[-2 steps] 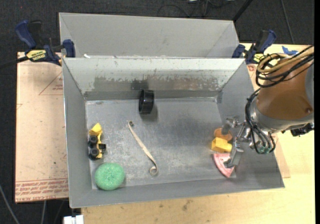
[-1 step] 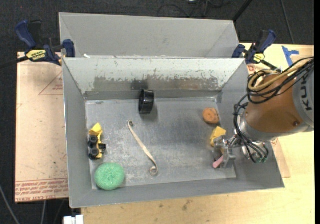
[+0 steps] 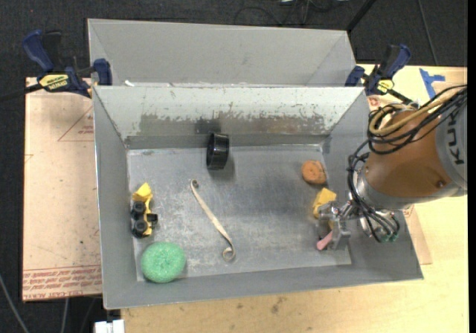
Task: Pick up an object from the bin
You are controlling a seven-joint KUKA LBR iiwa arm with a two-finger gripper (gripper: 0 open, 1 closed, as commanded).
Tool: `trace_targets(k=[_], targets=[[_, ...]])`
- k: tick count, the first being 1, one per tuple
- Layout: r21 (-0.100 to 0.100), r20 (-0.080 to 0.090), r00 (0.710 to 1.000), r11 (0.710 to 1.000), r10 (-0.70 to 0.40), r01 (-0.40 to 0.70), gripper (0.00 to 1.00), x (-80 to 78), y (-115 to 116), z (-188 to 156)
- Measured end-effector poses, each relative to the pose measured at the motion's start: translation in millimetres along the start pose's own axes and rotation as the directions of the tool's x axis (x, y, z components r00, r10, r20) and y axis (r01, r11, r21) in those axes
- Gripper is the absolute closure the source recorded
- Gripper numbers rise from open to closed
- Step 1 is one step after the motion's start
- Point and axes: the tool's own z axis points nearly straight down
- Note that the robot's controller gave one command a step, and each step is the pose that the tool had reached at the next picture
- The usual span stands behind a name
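A small pink piece (image 3: 323, 244) lies on the floor of the bin (image 3: 223, 112), in the bin's right front corner, just short of the front wall and close to the right wall. The end effector (image 3: 336, 233) is low in that same corner, right over it. The pink piece pokes out at the tool's lower left tip, touching it or nearly so, and I cannot tell whether it is gripped. Whether the end effector is released or clenched cannot be told either, since its own metal body hides that from above. The arm's orange cover (image 3: 405, 168) hangs over the bin's right wall, with looped cables (image 3: 394, 120) on top of it.

A yellow block (image 3: 324, 201) sits a little farther back on the right side of the bin floor, just beside the end effector's far edge. Farther back again, toward the bin's back right corner, lies an orange-brown lump (image 3: 314, 172), apart from the yellow block.

A black ring (image 3: 216, 152) stands at the foot of the bin's back wall, left of the middle. A thin tan strip (image 3: 212, 220) lies across the middle of the floor, curved and curled at the end nearer the front wall. By the bin's left wall rests a yellow-and-black toy (image 3: 142, 212). A green ball (image 3: 163, 262) is in the left front corner — nearer the front wall than the toy and apart from it.
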Motion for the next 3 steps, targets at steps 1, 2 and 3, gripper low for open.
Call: trace_targets(k=[1, 2, 3], targets=[[-0.002, -0.008, 1.0, 1.0, -0.012, 0.012, 1.0, -9.1, 17.7, -52.3], [-0.001, -0.004, 1.0, 1.0, -0.025, 0.025, 1.0, -18.6, 9.7, -121.3], [0.0, -0.003, 1.0, 1.0, -0.016, 0.016, 1.0, -22.8, 10.0, -180.9]])
